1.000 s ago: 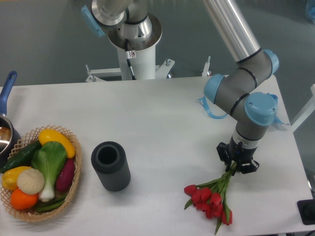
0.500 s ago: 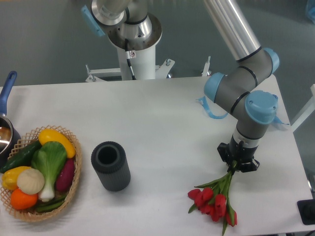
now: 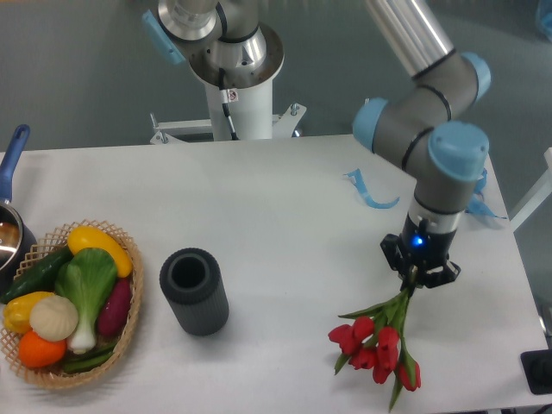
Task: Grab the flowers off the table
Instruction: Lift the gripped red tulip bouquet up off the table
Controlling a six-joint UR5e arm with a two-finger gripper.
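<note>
The flowers point(image 3: 377, 345) are a bunch of red tulips with green stems at the front right of the white table point(image 3: 276, 198). My gripper point(image 3: 417, 279) is shut on the stem ends, which are hidden between the fingers. The bunch hangs down and to the left from the gripper, heads lowest, lifted off the tabletop with a faint shadow under it. The arm's blue-capped wrist point(image 3: 455, 155) stands above the gripper.
A dark grey cylindrical vase point(image 3: 193, 291) stands left of the flowers. A wicker basket point(image 3: 127, 323) of vegetables sits at the front left. A blue-handled pot point(image 3: 9, 207) is at the left edge. A blue ribbon point(image 3: 366, 191) lies near the arm.
The gripper has risen a little with the stems in it. The tulip heads have shifted slightly right and hang clear of the table.
</note>
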